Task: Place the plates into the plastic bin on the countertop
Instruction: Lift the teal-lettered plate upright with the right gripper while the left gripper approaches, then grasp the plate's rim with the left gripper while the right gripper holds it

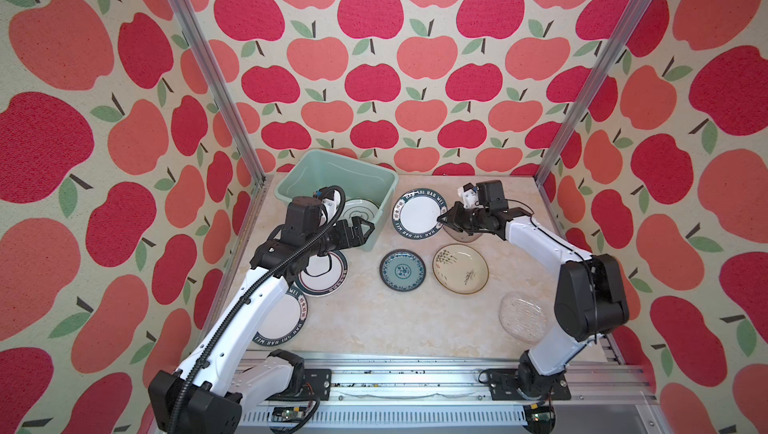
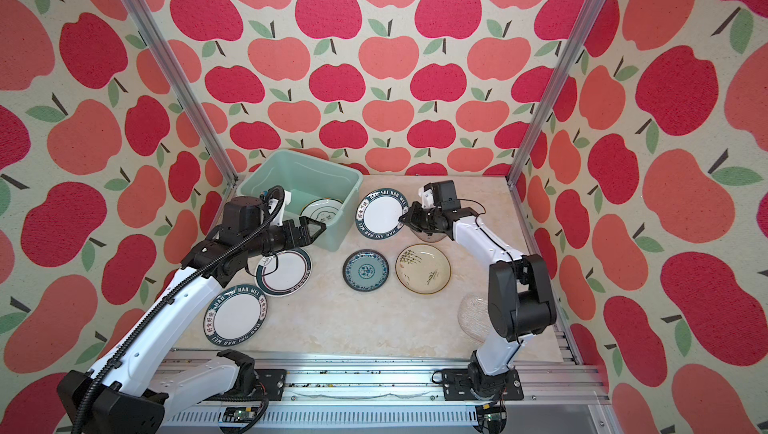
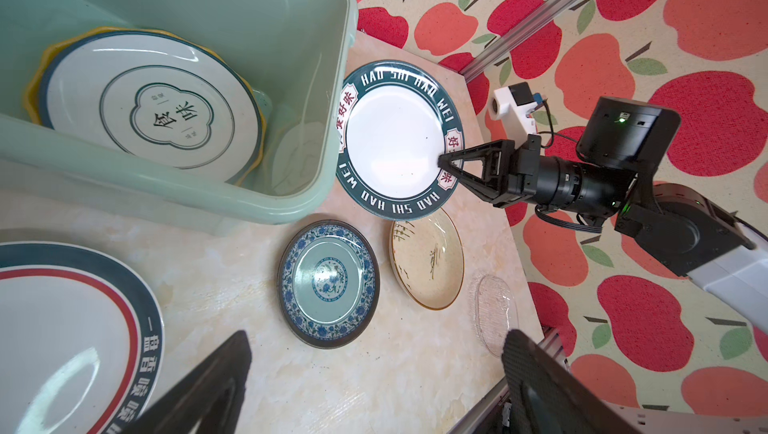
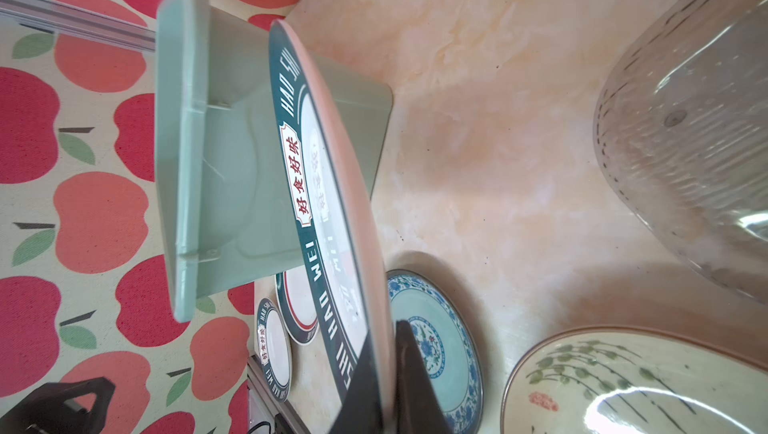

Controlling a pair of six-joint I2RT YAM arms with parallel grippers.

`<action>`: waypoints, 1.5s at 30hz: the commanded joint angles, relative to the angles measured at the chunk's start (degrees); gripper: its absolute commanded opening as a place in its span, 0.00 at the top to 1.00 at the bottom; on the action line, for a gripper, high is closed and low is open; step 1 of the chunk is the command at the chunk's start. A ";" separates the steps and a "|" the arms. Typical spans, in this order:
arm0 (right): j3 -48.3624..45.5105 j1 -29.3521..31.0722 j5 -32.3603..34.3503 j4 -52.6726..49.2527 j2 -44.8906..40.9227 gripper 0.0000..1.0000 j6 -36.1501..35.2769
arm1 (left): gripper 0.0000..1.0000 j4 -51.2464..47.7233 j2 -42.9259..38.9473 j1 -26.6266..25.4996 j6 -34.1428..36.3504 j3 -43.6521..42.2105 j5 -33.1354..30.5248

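- Right end effector pinches the lettered plate by its rim, raised beside the plastic bin; the thin hold may slip.
- Left end effector, wide and empty, hovers near the bin wall: collision risk.

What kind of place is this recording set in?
Likely a staged robot test booth, not a real kitchen: apple-print walls on aluminium posts, a marble-look countertop strewn with plates.

Dark-rimmed plate reads "HAO SHI HAO WEI"; binned plate reads "食味".
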 commanded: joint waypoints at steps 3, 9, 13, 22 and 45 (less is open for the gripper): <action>-3.55 -0.22 -5.81 -3.43 -10.32 0.93 -1.24 | 0.03 -1.82 -0.77 -0.71 -2.66 2.37 7.33; -4.41 0.36 -14.59 -7.15 -19.03 0.94 -3.41 | 0.03 1.14 -0.77 -1.16 -6.92 1.27 9.89; -5.12 2.14 -18.16 -6.90 -21.97 0.95 -2.16 | 0.05 5.92 -0.71 -1.81 -10.80 -0.74 10.34; -6.04 6.54 -20.14 -7.11 -22.98 0.95 -1.71 | 0.17 13.62 1.20 -5.34 -13.49 -1.73 10.52; -7.34 6.72 -22.68 2.69 -20.95 0.90 4.02 | 0.85 16.96 3.20 -6.15 -17.35 -1.87 13.23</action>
